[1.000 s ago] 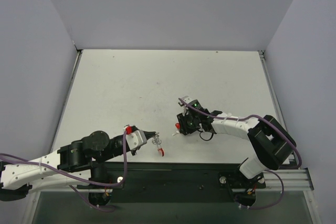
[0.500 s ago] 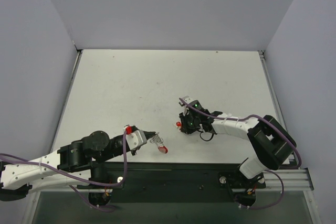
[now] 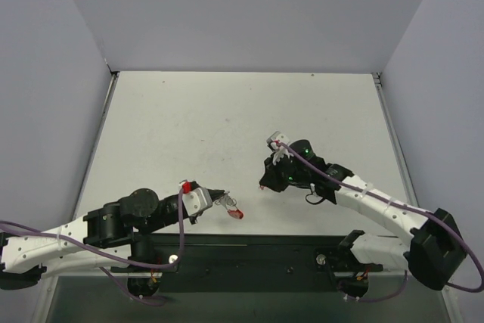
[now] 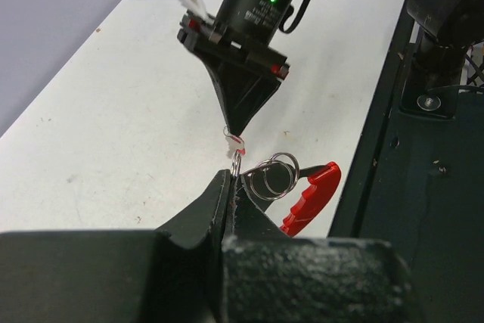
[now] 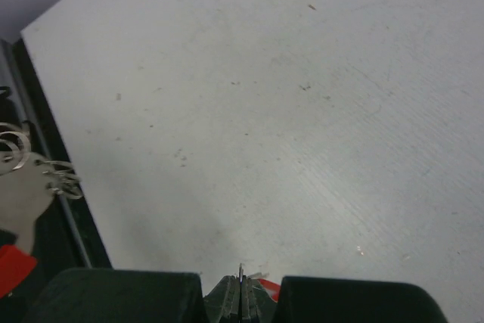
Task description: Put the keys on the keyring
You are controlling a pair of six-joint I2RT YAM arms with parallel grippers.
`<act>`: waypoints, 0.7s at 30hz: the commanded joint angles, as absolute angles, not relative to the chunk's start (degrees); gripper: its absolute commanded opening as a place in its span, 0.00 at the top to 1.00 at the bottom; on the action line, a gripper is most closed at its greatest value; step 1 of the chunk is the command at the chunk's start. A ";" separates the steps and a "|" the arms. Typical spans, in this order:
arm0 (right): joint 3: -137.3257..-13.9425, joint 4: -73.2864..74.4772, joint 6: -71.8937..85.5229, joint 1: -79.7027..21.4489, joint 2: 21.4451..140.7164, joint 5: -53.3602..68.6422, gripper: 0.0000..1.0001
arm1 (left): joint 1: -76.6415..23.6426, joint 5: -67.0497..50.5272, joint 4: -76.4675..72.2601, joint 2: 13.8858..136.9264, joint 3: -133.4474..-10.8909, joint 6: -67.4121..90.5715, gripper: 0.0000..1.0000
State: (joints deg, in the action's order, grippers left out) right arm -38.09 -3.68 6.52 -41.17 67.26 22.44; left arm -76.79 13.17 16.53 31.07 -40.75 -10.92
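Note:
My left gripper point(image 3: 221, 199) is shut on one silver wire ring of the keyring point(image 4: 310, 194). Its other rings point(image 4: 272, 175) and the red curved clip hang to the right of the jaws, above the table's near edge. My right gripper point(image 4: 234, 130) points down at the left one, lower and with a clear gap between the tips, and is shut on the keys point(image 4: 237, 140), a tiny red and pale tag. In the right wrist view the jaws point(image 5: 242, 293) are pressed together with the red tag point(image 5: 266, 287) just beside them. The keyring's rings point(image 5: 64, 183) show at the left edge.
The white table point(image 3: 227, 126) stretches behind both grippers, with grey walls on three sides. A black rail point(image 3: 302, 243) carrying the arm bases runs along the near edge, directly below the hanging keyring.
The right gripper has shut on the tag and lifted it off the table, and its arm has stretched out to the right. The red clip has swung up slightly under the left gripper.

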 commanded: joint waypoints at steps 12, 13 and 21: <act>-53.34 13.61 -5.80 -40.87 57.13 63.88 1.00 | -76.99 6.60 19.69 36.91 -47.11 -15.03 1.00; -53.78 14.06 -5.28 -40.87 57.65 65.90 1.00 | -77.08 6.50 18.56 37.09 -47.02 -14.94 1.00; -54.32 14.85 -1.15 -40.96 58.10 62.06 1.00 | -77.17 7.38 12.75 37.70 -45.97 -15.91 1.00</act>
